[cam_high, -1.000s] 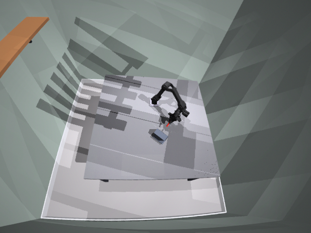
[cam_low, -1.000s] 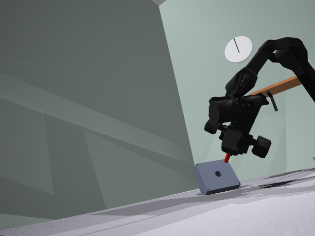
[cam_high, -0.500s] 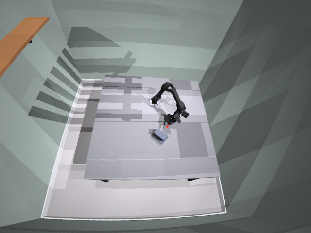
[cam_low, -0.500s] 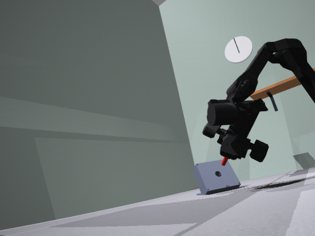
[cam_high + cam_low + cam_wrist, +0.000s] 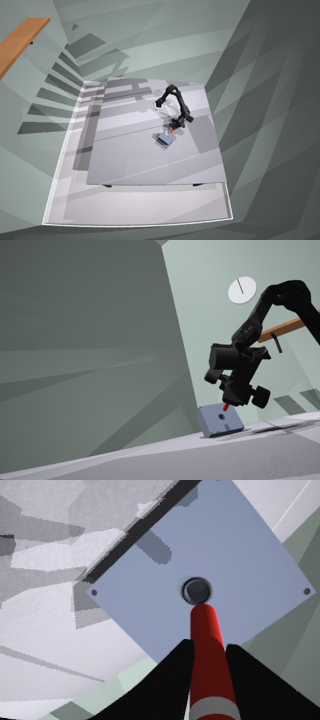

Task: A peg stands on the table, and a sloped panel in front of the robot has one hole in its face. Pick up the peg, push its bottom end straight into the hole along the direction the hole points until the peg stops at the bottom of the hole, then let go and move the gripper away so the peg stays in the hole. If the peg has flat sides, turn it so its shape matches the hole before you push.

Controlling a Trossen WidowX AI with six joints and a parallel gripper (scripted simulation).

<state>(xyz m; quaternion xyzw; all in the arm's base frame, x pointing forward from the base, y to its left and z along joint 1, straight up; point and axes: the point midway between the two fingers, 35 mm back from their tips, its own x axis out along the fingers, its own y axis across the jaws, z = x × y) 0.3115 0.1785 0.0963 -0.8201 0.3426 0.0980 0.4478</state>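
Observation:
A round red peg (image 5: 172,130) (image 5: 225,407) (image 5: 206,645) with a grey band is held tilted, its free end pointing toward the panel. My gripper (image 5: 208,651) is shut on the peg. A blue-grey sloped panel (image 5: 166,138) (image 5: 210,418) (image 5: 250,555) stands on the table and has one round dark hole (image 5: 221,416) (image 5: 197,591) in its face. In the wrist view the peg's end appears just below the hole's edge. In the exterior view the peg's end is up and to the right of the hole, outside it. The inside of the hole is dark.
The grey table (image 5: 134,160) carries the panel and the arm's base (image 5: 158,105). The panel has small dark dots (image 5: 94,592) (image 5: 307,591) at its corners. Shadows of the arm fall on the table and the panel's face.

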